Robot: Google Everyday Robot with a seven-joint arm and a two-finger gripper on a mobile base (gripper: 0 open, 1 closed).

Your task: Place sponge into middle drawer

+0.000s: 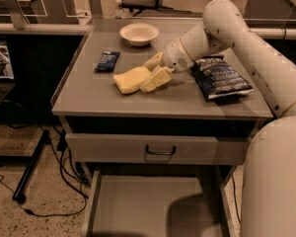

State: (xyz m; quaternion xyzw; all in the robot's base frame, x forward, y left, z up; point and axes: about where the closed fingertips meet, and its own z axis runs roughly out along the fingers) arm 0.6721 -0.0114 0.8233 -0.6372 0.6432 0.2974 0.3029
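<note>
The robot's white arm [246, 48] reaches in from the right and lies low across the grey table [153, 104]. Its gripper [145, 76] sits near the middle of the tabletop. The two cream-yellow fingers [158, 78] point left and are drawing together, one on the near side and one on the far side. They are closing on the right end of the sponge.

The sponge [129, 80], a pale yellow pad, lies flat on the table just left of the gripper. Its right end reaches into the gap between the fingers, and the near finger overlaps that end. I cannot tell whether either finger presses on it.

A dark blue snack packet [107, 61] lies to the left of the sponge and a little farther back, apart from it. A shallow white bowl [139, 33] stands at the far side of the table, well clear of the sponge. A dark crisp bag [218, 77] lies on the right of the table, partly under the arm.

Below the tabletop, the upper drawer front [113, 148] with its black handle [160, 151] is closed. Beneath it the middle drawer [138, 201] is pulled out towards the near side, and the arm's shadow falls on the right part of its flat grey floor. The sponge is not in it. Black cables [49, 181] trail over the speckled floor at the left.
</note>
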